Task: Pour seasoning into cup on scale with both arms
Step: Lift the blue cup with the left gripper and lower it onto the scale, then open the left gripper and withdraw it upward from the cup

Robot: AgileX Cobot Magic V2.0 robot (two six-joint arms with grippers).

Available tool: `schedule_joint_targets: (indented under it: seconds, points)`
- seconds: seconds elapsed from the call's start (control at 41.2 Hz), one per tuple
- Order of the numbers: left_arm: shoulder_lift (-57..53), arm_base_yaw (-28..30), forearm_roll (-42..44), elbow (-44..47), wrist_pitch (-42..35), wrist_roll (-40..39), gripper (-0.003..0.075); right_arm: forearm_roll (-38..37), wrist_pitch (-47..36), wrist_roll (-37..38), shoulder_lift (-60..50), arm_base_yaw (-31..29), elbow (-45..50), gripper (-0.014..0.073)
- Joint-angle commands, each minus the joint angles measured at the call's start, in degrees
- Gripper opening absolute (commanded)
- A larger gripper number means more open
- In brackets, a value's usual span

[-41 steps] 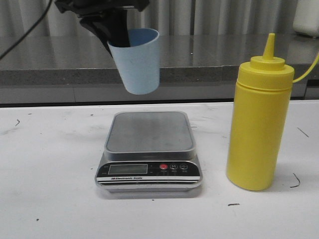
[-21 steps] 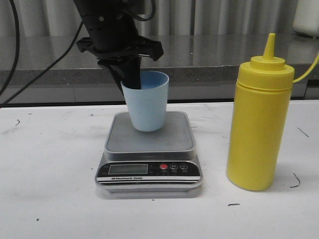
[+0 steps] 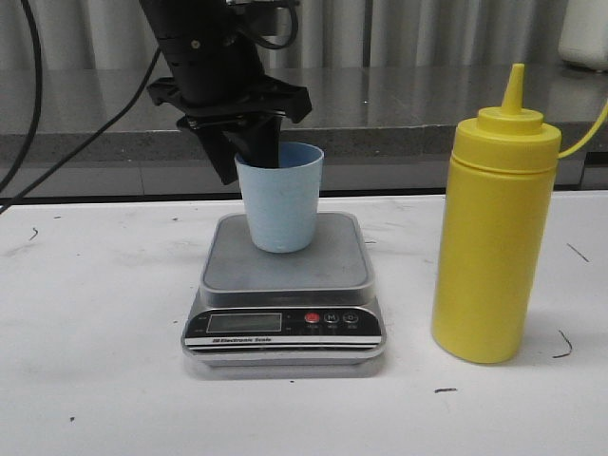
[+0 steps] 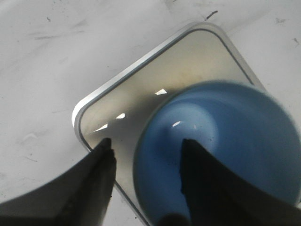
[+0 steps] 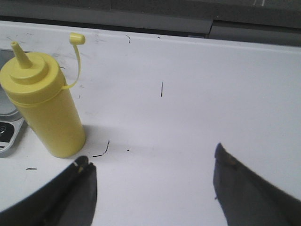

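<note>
The pale blue cup point(image 3: 280, 204) stands upright on the steel platform of the silver-grey scale point(image 3: 285, 275). My left gripper point(image 3: 245, 157) is over it, open. In the left wrist view one finger point(image 4: 202, 179) is inside the cup point(image 4: 225, 141), and the other point(image 4: 101, 169) is outside over the scale point(image 4: 141, 89), with a gap to the rim. The yellow seasoning bottle point(image 3: 489, 237) stands on the table right of the scale. My right gripper point(image 5: 150, 154) is open and empty above bare table, beside the bottle point(image 5: 47, 108). It is not in the front view.
A grey counter ledge point(image 3: 427, 114) runs behind the white table. A white container point(image 3: 584, 33) sits on it at the far right. Black cables point(image 3: 28, 76) hang at the left. The bottle's tethered cap point(image 5: 76, 37) sticks out on its strap.
My left gripper came down with the cup from above the scale and set it on the platform. Its jaws have opened off the cup's wall, and the cup now stands straight.
</note>
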Motion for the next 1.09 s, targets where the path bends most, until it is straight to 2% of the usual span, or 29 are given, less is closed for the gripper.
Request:
schedule_joint_targets:
  seconds: [0.0,0.291,0.413,0.729,1.069]
  points:
    - [-5.45,-0.41,-0.44,-1.64,-1.38,-0.9,0.0426,-0.41,-3.68,-0.44,0.84,-0.18,-1.73,0.0542]
    - [-16.17,-0.41,0.23,-1.28,1.6,-2.39,0.0421,-0.41,-3.68,-0.44,0.84,-0.18,-1.73,0.0542]
    - [-22.99,-0.41,1.93,1.64,1.34,-3.77,0.0421,-0.41,-3.68,-0.44,0.84,-0.18,-1.73,0.0542]
    - [-43.94,-0.05,2.62,17.64,-2.95,-5.06,0.0421,-0.41,-3.68,-0.44,0.84,-0.18,-1.73,0.0542]
    - [-66.03,-0.05,2.62,34.48,-3.63,-6.95,0.0421,-0.41,-3.68,-0.44,0.84,-0.18,-1.73,0.0542]
